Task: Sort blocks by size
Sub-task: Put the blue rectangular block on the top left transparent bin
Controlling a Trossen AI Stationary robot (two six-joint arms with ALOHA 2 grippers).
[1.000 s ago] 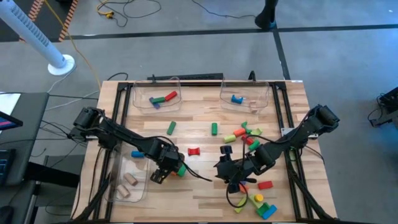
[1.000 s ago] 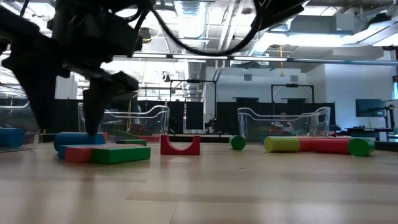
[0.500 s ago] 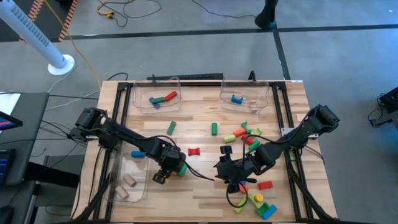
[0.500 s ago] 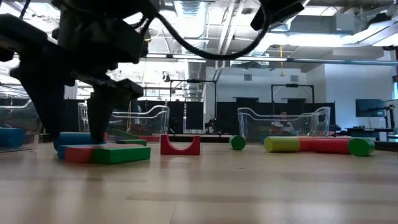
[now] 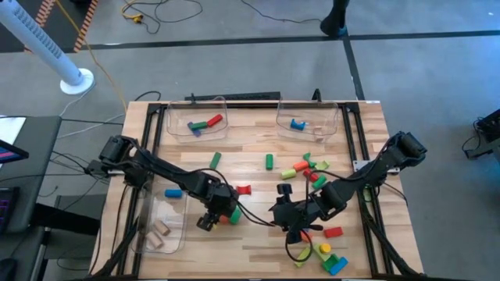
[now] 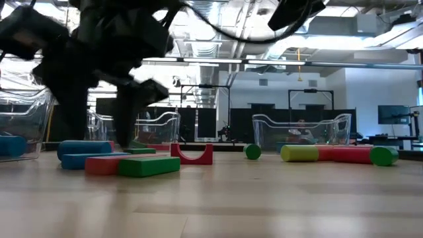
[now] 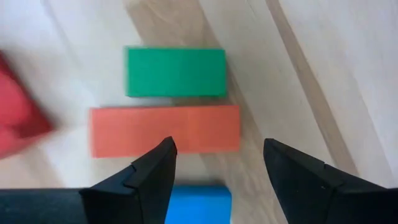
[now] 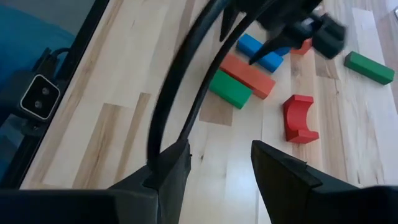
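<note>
Three bars lie side by side near the table's middle: green (image 7: 176, 72), red (image 7: 165, 129) and blue (image 7: 199, 202). My left gripper (image 7: 217, 165) is open and points steeply down over the blue bar, one finger on each side of it (image 5: 208, 222). A red arch (image 5: 244, 190) rests just beyond them, and another blue block (image 5: 173, 193) lies to the left. My right gripper (image 8: 219, 165) is open above bare wood right of centre (image 5: 294, 232), with nothing between its fingers. My left gripper has its open fingers (image 7: 155, 171) on either side of the blue bar's near end (image 7: 202, 193), coming from above. I cannot tell whether a finger touches the bar, which lies flat on the table.
Clear bins stand at the far left (image 5: 195, 121) and far right (image 5: 307, 121) with a few blocks, and one at the near left (image 5: 160, 226) holds wooden blocks. Loose blocks cluster at the right (image 5: 308, 168) and near right (image 5: 328, 257). A black cable (image 8: 186, 81) crosses my right wrist view.
My left gripper has gone a little toward the table's right edge. The red and green bars have slid the same way along the table, staying side by side.
</note>
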